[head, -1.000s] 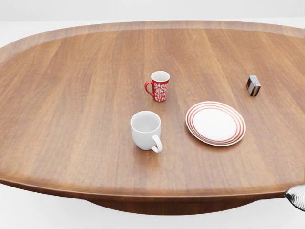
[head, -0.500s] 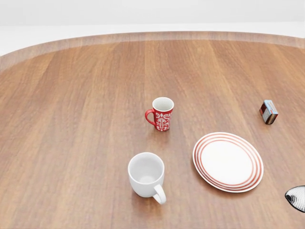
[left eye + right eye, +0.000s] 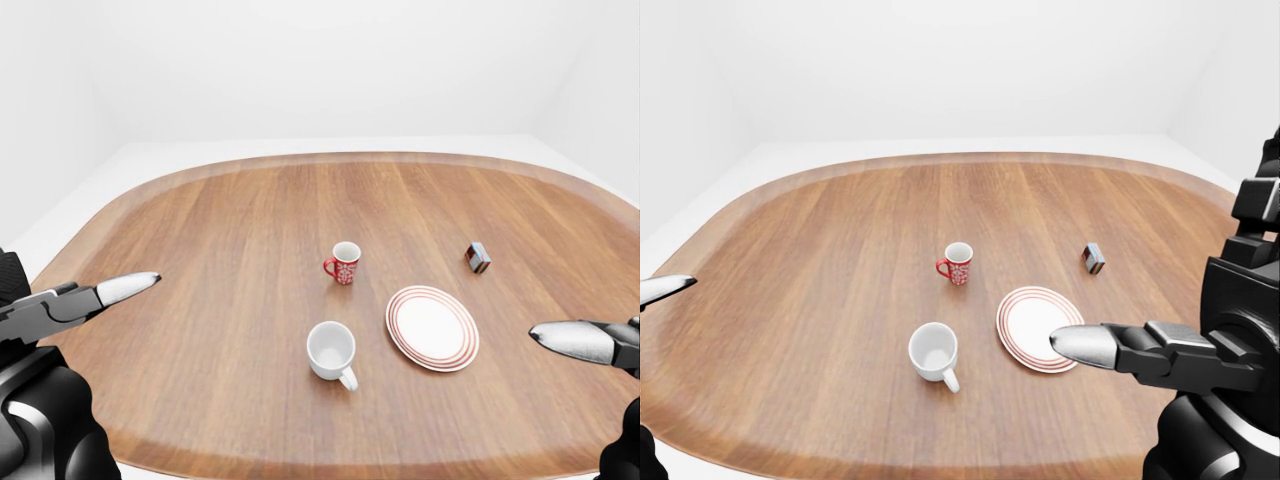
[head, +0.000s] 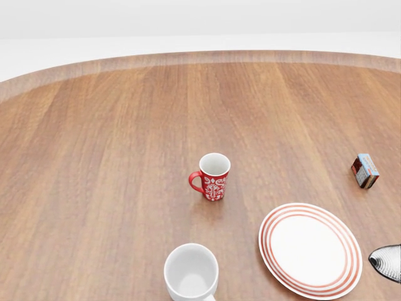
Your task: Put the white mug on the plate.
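In the head view the white mug is cut off by the bottom edge, only the top of its handle in sight; in the left-eye view it is seen whole, upright on the desk, handle turned toward the bottom right. The plate, white with red rings, lies flat just to the mug's right, apart from it and bare. The red mug with a white pattern stands above the white mug in the view, handle to the left; the pattern is too small to be made out. A small box, red, white and blue, is seen near the desk's right side; whatever is printed on it cannot be read.

Of the left hand only one silver-tipped finger and dark knuckles are seen at the left edge, nothing held. The right hand is largely hidden behind its own dark body, one finger stretched out over the plate in the right-eye view, nothing gripped. Whether either hand is open cannot be told.
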